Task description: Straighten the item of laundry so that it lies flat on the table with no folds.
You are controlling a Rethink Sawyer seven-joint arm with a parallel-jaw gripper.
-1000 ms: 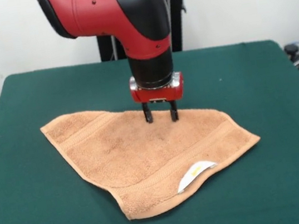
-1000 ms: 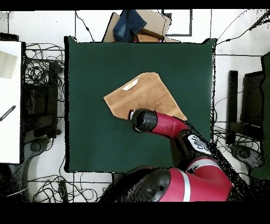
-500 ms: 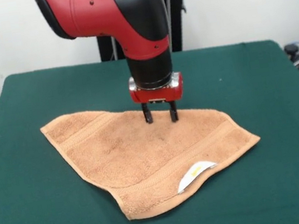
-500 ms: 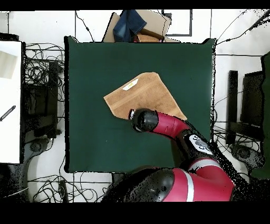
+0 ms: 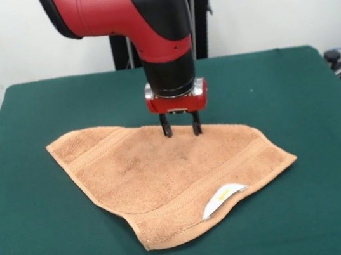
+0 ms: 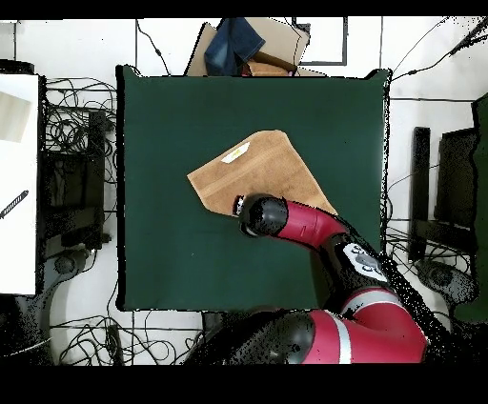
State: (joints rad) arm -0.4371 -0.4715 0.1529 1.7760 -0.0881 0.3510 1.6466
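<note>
From my remote seat, going left to right in the front view, I saw the green desk [image 5: 41,249] bare along its left side, then the towel [image 5: 159,180] spread across the middle. Its left corner lay flat and pointed toward the desk's left edge, with a woven stripe running just inside that end. The cloth was not a clean rectangle: its outline was an uneven four-cornered shape, and the near edge curled up a little where the white label [image 5: 223,198] with its yellow mark stood slightly raised. From overhead the towel [image 6: 262,171] sat near the desk's [image 6: 172,105] centre, with the label [image 6: 235,152] on the edge farthest from the arm.

The end effector [image 5: 181,128] hung straight down over the towel's far edge. Its two dark fingers [image 5: 167,128] were parted by a modest gap, tips at or just above the cloth; I could not tell whether they touched it. Nothing was gripped between them. To the right, the towel tapered to a corner, and bare desk lay beyond.
</note>
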